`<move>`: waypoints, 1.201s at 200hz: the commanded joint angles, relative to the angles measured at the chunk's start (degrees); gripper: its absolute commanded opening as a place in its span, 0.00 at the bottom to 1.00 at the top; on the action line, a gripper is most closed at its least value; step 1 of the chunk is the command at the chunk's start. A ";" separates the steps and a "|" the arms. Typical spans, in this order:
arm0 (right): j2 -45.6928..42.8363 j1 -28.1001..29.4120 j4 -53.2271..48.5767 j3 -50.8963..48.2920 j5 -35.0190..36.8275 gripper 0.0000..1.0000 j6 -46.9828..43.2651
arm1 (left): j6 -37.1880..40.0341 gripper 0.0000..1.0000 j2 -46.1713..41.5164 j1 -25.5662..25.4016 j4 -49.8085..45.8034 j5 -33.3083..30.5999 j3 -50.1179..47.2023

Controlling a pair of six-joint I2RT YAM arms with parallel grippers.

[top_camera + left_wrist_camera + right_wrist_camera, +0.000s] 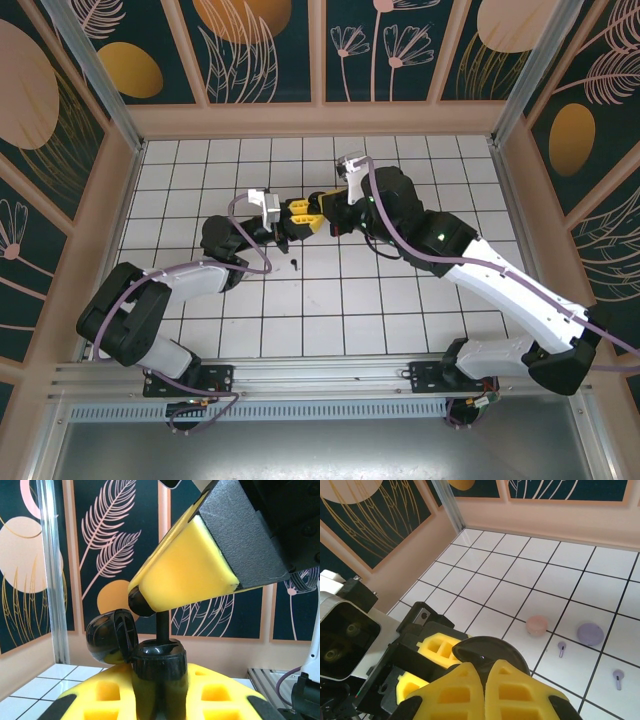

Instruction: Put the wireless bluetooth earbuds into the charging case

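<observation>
The right gripper [485, 682] is clenched, its yellow fingers pressed together on the rounded head of a black earbud [142, 602]. The earbud hangs stem-down from the fingertip, and the stem reaches into the top of the black charging case [159, 661] directly beneath it. How deep the stem sits in its well cannot be told, and the rest of the case's inside is hidden.

The left gripper [159, 692] is clamped on that case, one yellow pad against each side, and holds it upright above the worktop [400, 300]. The lid [111, 636] is swung open on its hinge and leans away to the left in the left wrist view. In the top view the two grippers meet tip to tip over the middle of the white grid.

A second black earbud [296, 264] lies loose on a tile just nearer the arm bases than the grippers.

In the right wrist view, a pale pink case [536, 625] and a lilac case [590, 634] lie flat on neighbouring tiles, near each other but apart. Both look like closed discs, so their contents cannot be seen. Two lilac earbuds [561, 648] lie loose near the lilac case. One lies between the two discs and a little nearer the camera, the other off to the right.
</observation>
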 commanded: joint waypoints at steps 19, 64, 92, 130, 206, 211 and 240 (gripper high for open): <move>-0.34 -0.67 1.14 -1.04 -1.96 0.06 1.26 | 2.23 0.00 -1.62 -0.79 0.93 0.73 1.81; 0.58 -0.44 0.33 -0.26 -5.46 0.05 1.00 | 2.91 0.00 -1.38 -0.88 0.44 0.57 2.12; 0.02 -0.39 0.59 -0.10 -5.03 0.05 1.09 | 3.16 0.00 -1.30 -0.88 0.09 0.55 2.32; -0.08 -0.30 0.16 -0.04 -5.39 0.05 1.35 | 3.31 0.00 -1.20 -0.88 0.07 0.39 2.51; -0.08 -0.39 0.02 -0.96 -2.39 0.18 2.49 | 3.46 0.00 -1.82 -0.97 -0.51 -0.13 2.78; -0.08 -0.39 -0.04 -0.60 -2.04 0.23 2.56 | 3.55 0.00 -1.82 -0.96 -0.67 -0.17 2.67; -0.46 -0.72 -0.89 2.60 0.18 0.51 2.75 | 3.66 0.00 -1.72 -1.05 -0.41 -0.65 1.94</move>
